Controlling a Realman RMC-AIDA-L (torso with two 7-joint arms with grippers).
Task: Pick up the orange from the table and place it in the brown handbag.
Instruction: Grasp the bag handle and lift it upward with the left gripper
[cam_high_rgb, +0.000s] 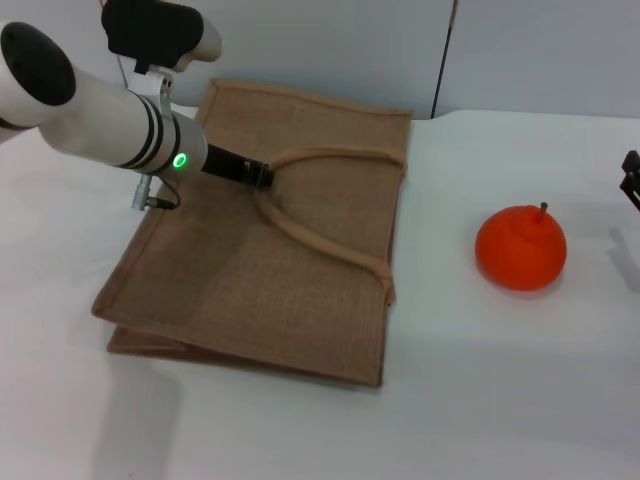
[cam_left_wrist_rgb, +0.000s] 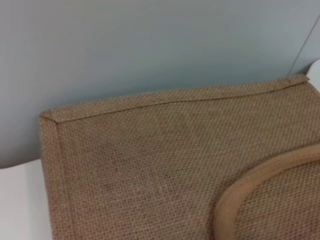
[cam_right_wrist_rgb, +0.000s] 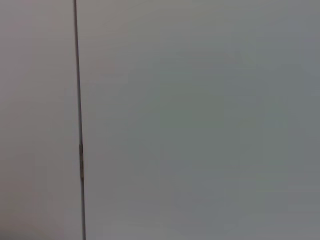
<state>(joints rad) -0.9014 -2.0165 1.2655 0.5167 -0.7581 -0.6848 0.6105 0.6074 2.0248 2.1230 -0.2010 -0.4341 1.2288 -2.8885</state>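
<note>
The left gripper (cam_high_rgb: 262, 174), upper left of the frame, meets a handle (cam_high_rgb: 330, 155) of the flat-lying brown handbag (cam_high_rgb: 300, 290); its grip cannot be made out. The orange (cam_high_rgb: 520, 248) sits mid-right on the table (cam_high_rgb: 480, 400), near the right gripper (cam_high_rgb: 631, 178) at the edge.

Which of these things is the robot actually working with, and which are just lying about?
Part of the job:
- the orange, on the table
- the brown handbag, lying flat
- the left gripper, at the bag's handle
- the right gripper, at the table's right edge

Just there:
- the grey wall behind
</note>
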